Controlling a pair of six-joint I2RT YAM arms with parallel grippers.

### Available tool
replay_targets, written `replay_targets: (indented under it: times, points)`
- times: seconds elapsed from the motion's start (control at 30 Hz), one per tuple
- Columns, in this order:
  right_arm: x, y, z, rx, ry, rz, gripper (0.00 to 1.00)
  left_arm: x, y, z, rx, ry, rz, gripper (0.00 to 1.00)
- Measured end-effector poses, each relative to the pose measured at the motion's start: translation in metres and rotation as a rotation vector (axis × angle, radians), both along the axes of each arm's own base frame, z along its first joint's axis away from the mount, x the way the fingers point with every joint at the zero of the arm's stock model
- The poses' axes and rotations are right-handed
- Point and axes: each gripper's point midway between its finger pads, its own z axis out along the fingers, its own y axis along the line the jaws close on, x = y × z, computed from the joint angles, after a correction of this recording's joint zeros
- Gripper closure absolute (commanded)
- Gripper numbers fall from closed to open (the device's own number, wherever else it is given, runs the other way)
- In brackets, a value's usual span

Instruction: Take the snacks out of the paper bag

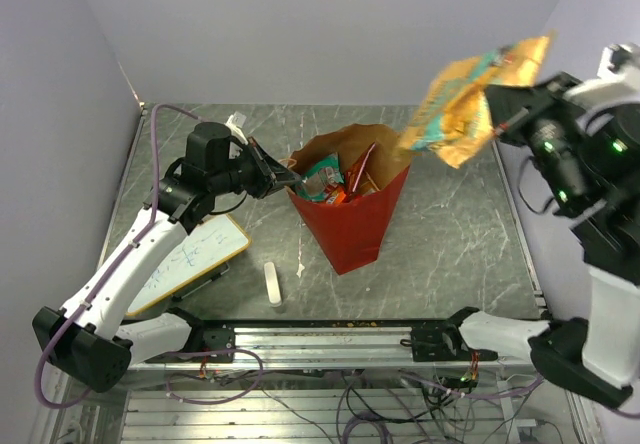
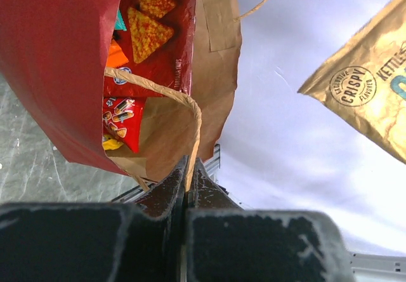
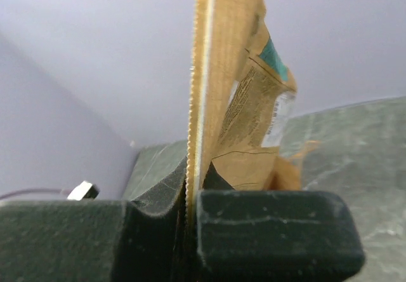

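Right gripper [image 1: 497,114] is clamping its fingers on the edge of a golden packet [image 1: 470,104], holding it high in the air, above and to the right of the paper bag [image 1: 350,224] and well clear of its mouth; the right wrist view is showing the jaws pressed flat on the crimped seam of that packet [image 3: 235,104], with no gap between them. Left gripper [image 1: 283,177] is pinching the left rim of the bag, and its own camera is showing the jaws closed on the twisted tan handle [image 2: 165,91] and the paper edge, so it is probably steadying the bag and keeping the mouth open. The bag is standing upright on the marbled table [image 1: 450,234], right of the whiteboard [image 1: 195,254] and the eraser bar [image 1: 271,284].

As for progress, the job is looking only partly done; one snack is lifted free but not yet set down, and it is the only packet showing outside the bag. Inside, several are waiting: a teal packet [image 1: 322,176] and a red packet [image 1: 360,169] are poking up near the top; the left wrist view is adding a red packet with triangular chips [image 2: 158,34], a smaller red one [image 2: 124,120], and slivers of orange [image 2: 115,54] and yellow [image 2: 111,143]. How many lie deeper cannot be told.
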Motion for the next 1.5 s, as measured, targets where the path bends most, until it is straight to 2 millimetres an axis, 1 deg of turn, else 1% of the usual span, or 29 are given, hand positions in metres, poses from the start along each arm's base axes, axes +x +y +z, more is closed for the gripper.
replay_targets:
  times: [0.07, 0.13, 0.2, 0.23, 0.3, 0.33, 0.4, 0.47, 0.57, 0.63, 0.7, 0.8, 0.83, 0.9, 1.03, 1.13, 1.23, 1.3, 1.43, 1.5]
  points:
    - [-0.013, -0.032, 0.000, 0.016, -0.017, -0.120, 1.00, 0.000, 0.000, -0.001, 0.003, 0.000, -0.001, 0.93]
    - [-0.027, -0.065, -0.007, 0.034, -0.015, -0.251, 1.00, 0.001, 0.000, -0.001, 0.008, 0.002, -0.003, 0.93]
    - [-0.037, -0.093, -0.026, 0.042, 0.012, -0.376, 1.00, 0.001, 0.000, 0.000, 0.014, 0.000, -0.006, 0.93]
    - [-0.040, -0.103, -0.037, 0.041, 0.033, -0.424, 1.00, 0.001, 0.000, -0.001, 0.018, 0.002, -0.008, 0.93]
    - [-0.045, -0.121, -0.068, 0.037, 0.102, -0.526, 1.00, 0.002, -0.001, 0.000, 0.020, 0.000, -0.010, 0.93]
    - [-0.046, -0.126, -0.086, 0.029, 0.145, -0.568, 1.00, 0.002, -0.001, 0.000, 0.020, 0.001, -0.010, 0.93]
    - [-0.046, -0.132, -0.118, 0.015, 0.226, -0.635, 1.00, 0.002, -0.001, 0.000, 0.018, 0.000, -0.011, 0.93]
    - [-0.044, -0.133, -0.152, 0.011, 0.306, -0.686, 1.00, 0.002, -0.001, 0.001, 0.014, -0.002, -0.009, 0.93]
    - [-0.042, -0.129, -0.215, -0.018, 0.446, -0.743, 1.00, 0.001, -0.001, 0.001, 0.013, 0.002, -0.008, 0.93]
    - [-0.043, -0.126, -0.260, -0.039, 0.544, -0.775, 1.00, 0.001, 0.000, 0.000, 0.014, 0.004, -0.008, 0.93]
    - [-0.045, -0.121, -0.300, -0.034, 0.632, -0.798, 1.00, -0.001, 0.001, 0.000, 0.023, 0.009, -0.010, 0.93]
    - [-0.051, -0.117, -0.339, 0.010, 0.710, -0.842, 1.00, -0.003, 0.003, 0.005, 0.046, 0.001, -0.018, 0.93]
    - [-0.052, -0.117, -0.347, 0.026, 0.723, -0.858, 1.00, -0.003, 0.003, 0.007, 0.055, -0.005, -0.020, 0.93]
    - [-0.052, -0.114, -0.353, 0.058, 0.741, -0.875, 1.00, -0.003, 0.005, 0.010, 0.068, -0.016, -0.023, 0.93]
    - [-0.042, -0.108, -0.356, 0.073, 0.750, -0.895, 1.00, -0.005, 0.007, 0.007, 0.086, -0.016, -0.028, 0.93]
    - [-0.030, -0.103, -0.351, 0.068, 0.749, -0.906, 1.00, -0.006, 0.008, 0.006, 0.095, -0.014, -0.029, 0.93]
    - [-0.009, -0.098, -0.340, 0.082, 0.725, -0.920, 1.00, -0.009, 0.010, 0.005, 0.108, -0.019, -0.035, 0.93]
    - [0.007, -0.103, -0.339, 0.085, 0.722, -0.945, 1.00, -0.011, 0.012, 0.002, 0.125, -0.022, -0.041, 0.93]
    - [0.046, -0.133, -0.344, 0.127, 0.728, -1.012, 1.00, -0.014, 0.015, -0.004, 0.156, -0.017, -0.051, 0.93]
    - [0.066, -0.143, -0.346, 0.137, 0.729, -1.014, 1.00, -0.014, 0.016, -0.006, 0.165, -0.016, -0.052, 0.93]
